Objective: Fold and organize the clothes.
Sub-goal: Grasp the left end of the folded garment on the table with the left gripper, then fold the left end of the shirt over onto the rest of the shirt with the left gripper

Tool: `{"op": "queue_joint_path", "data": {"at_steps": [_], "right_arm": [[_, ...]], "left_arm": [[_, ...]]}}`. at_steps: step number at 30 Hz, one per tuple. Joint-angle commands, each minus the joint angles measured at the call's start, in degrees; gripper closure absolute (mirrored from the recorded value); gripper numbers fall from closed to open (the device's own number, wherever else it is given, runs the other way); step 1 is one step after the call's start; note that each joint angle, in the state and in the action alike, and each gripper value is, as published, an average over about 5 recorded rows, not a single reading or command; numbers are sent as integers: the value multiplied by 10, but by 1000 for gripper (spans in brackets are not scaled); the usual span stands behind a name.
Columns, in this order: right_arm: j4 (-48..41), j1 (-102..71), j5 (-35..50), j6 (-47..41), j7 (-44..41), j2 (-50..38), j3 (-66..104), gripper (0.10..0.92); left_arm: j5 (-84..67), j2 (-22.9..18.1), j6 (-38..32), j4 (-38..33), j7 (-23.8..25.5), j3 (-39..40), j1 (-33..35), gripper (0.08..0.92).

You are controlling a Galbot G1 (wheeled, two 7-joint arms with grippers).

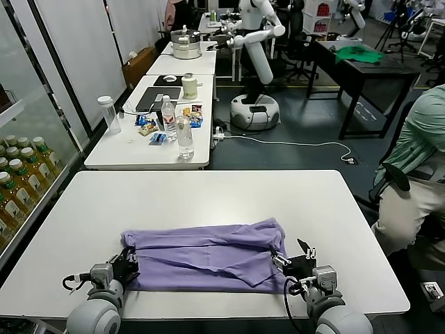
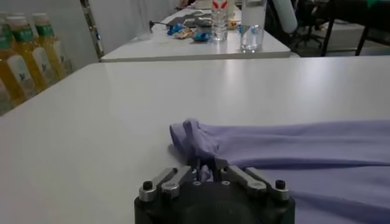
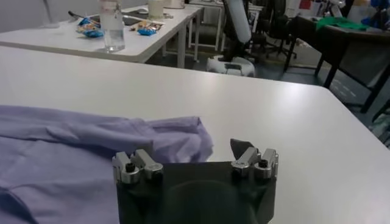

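The lavender T-shirt (image 1: pixel 208 254) lies folded into a long band across the front of the white table (image 1: pixel 208 195). My left gripper (image 1: pixel 129 263) is at the shirt's left end, shut on a bunched bit of its fabric (image 2: pixel 194 141); in the left wrist view the fingers (image 2: pixel 207 167) pinch the cloth. My right gripper (image 1: pixel 292 261) is at the shirt's right end, low on the table, with its jaws wide apart. In the right wrist view one dark fingertip (image 3: pixel 241 148) shows beside the shirt's corner (image 3: pixel 183 141); the other finger shows across the open jaw.
Behind stands a second table (image 1: pixel 149 149) with water bottles (image 1: pixel 184 136), snack packets and a tablet. Shelves of yellow drink bottles (image 1: pixel 17 177) are at the left. A seated person (image 1: pixel 417 160) is at the right. Another robot (image 1: pixel 257 42) and a green garment (image 1: pixel 358 52) are far back.
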Motion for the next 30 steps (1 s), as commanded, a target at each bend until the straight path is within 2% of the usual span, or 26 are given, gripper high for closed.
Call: {"op": "queue_joint_path", "data": {"at_steps": [1,7,11,15,20,25,30], "right_arm": [[2,0,-2,0,0,0,1,203],[3,3,-2,0,0,-1,1,203],[4,5,-2,0,0,-2,0,203],[6,8,-2,-2,0,-1,-2,203],[9,4,-3,-2,1,-1,3,203],[12,-2,-5,-2,1,1,6,203],[14,-8,-8,-2,1,2,9,203]], "left_arm": [[172,48,-12,-24,16,-144,10,861],[262,91,-54,42,55,-276,28,888],[226,94,-40,19,62,-273,25,888],[79,69,4,-77,62,-197,25,888],[-46,14,24,-162,58,-38,16,888],[-2,-42,23,-131,60,83,-32,888],[19,-80,24,-89,57,129,-74,888]]}}
